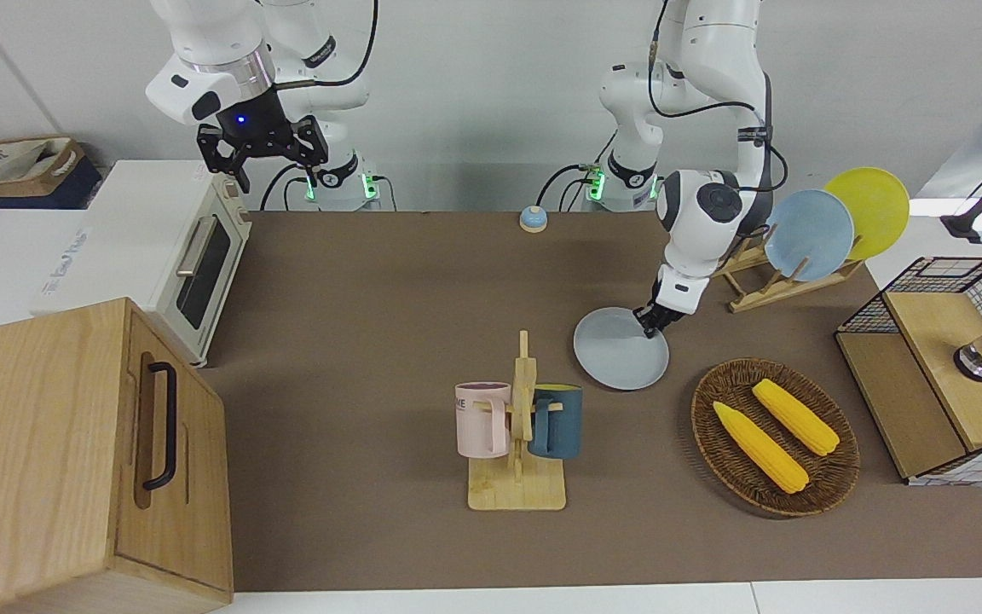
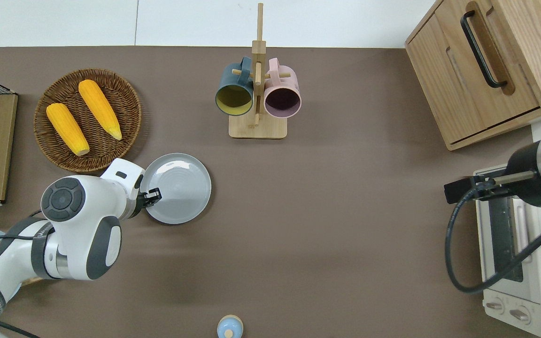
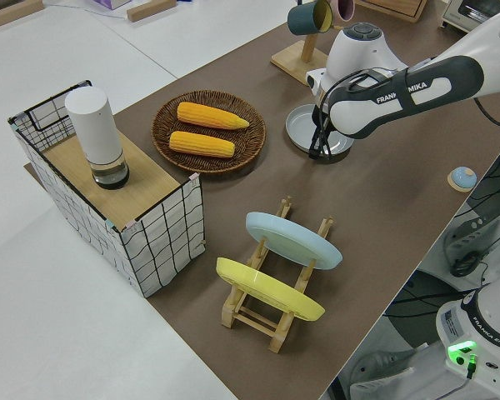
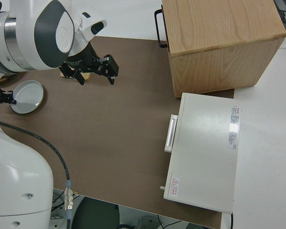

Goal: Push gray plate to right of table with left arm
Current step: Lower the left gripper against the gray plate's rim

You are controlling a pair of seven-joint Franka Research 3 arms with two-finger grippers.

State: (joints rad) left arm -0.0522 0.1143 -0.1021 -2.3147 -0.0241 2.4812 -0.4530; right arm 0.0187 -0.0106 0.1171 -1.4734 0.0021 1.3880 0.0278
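We see our left gripper (image 2: 154, 195), fingers together, touching the gray plate (image 2: 181, 190), beside one basket (image 2: 125, 101) holding two corncobs (image 2: 99, 108).

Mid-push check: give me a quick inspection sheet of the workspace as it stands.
Surface: table, brown top.
Job's things: gray plate flat on the table, toward the left arm's end.
Clutter: corn basket, mug rack, plate rack, bell.
Grippers: left hand at the plate's rim on the left arm's side; right hand parked, open.
Cables: black cable on the right arm.
Surroundings: toaster oven, wooden cabinet, wire crate.
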